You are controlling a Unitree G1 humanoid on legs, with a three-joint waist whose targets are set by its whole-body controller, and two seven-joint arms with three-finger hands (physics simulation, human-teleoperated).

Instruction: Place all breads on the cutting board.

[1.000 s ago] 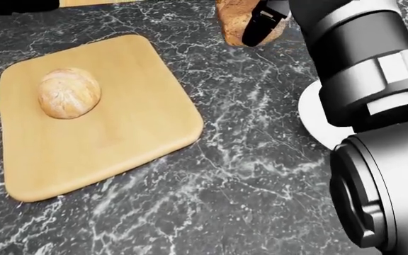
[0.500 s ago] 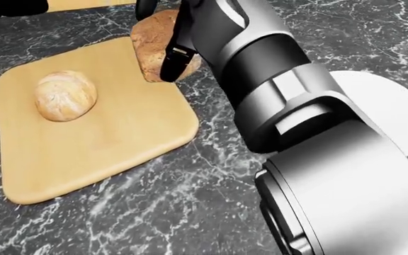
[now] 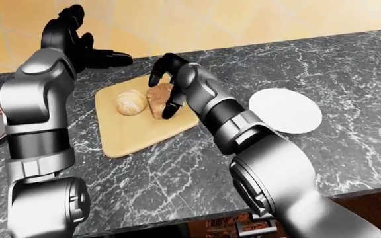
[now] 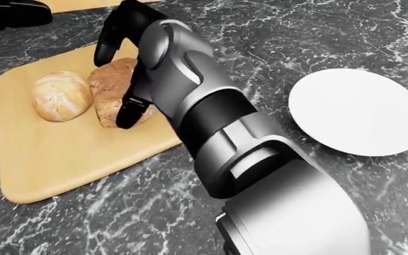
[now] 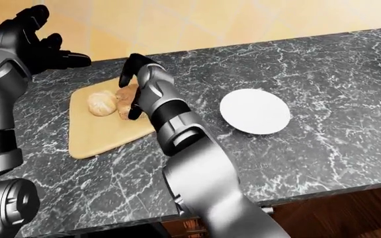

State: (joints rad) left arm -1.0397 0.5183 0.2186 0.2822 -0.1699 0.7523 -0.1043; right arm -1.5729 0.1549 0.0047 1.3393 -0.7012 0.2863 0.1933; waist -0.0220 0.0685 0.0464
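Right fingers (image 4: 128, 110): wrapped around the brown loaf (image 4: 110, 95); one dark digit runs down its right face in the head view, the others arch over its top; a closed grasp, nothing let go yet
Right hand (image 4: 122, 58): a second ago it carried the loaf high over the dark stone near the top edge of the head view; half a second ago it stood at the board's upper right corner; now it is down over the board itself
Brown loaf: above the cutting board (image 4: 55, 154), just beside the round roll (image 4: 61, 95), the two look to be touching; whether its underside already rests on the wood is hard to tell
Round roll: unmoved on the board's left part in the head view
Left fingers (image 3: 104, 57): spread and empty, raised beyond the board's far side in the left-eye view; holding nothing
White plate (image 4: 360, 111): bare, on the desk (image 4: 275, 48) well right of the board; more of it shows now that the arm has swung left
Meaning for the task: both visible breads are at the board; judged from this, only the release and a clean withdrawal remain; a careless pull-away might nudge the roll
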